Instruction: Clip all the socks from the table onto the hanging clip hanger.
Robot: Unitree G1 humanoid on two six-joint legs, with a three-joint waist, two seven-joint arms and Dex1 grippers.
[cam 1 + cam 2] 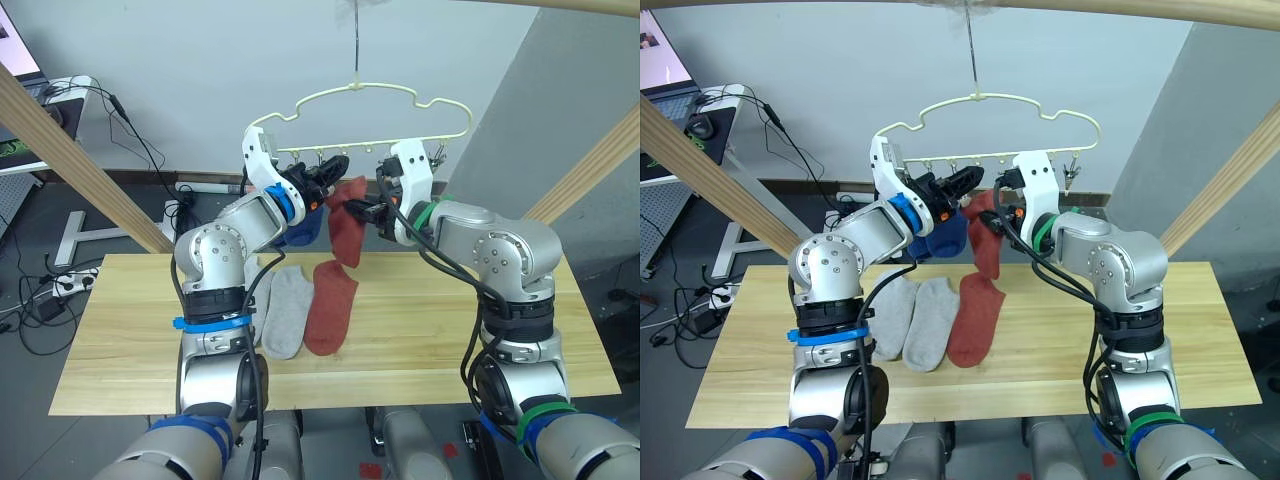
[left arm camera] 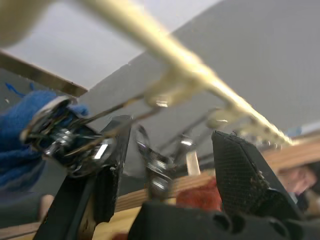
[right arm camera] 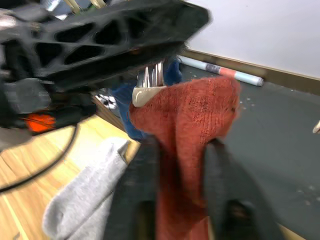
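The thin cream-yellow wire clip hanger [image 1: 380,110] with a wavy outline hangs above the light wooden surface [image 1: 420,340]; the left gripper [image 2: 167,172] has its black fingers spread around one small metal clip [image 2: 155,172] under the hanger bar; a blue sock [image 1: 940,240] already hangs from a neighbouring clip; the right gripper [image 3: 182,165] pinches a rust-red sock [image 3: 192,120] with its fingers, holding it up just beside the clips; on the surface two light grey socks [image 1: 285,310] and one more rust-red sock [image 1: 332,305] lie side by side, flat.
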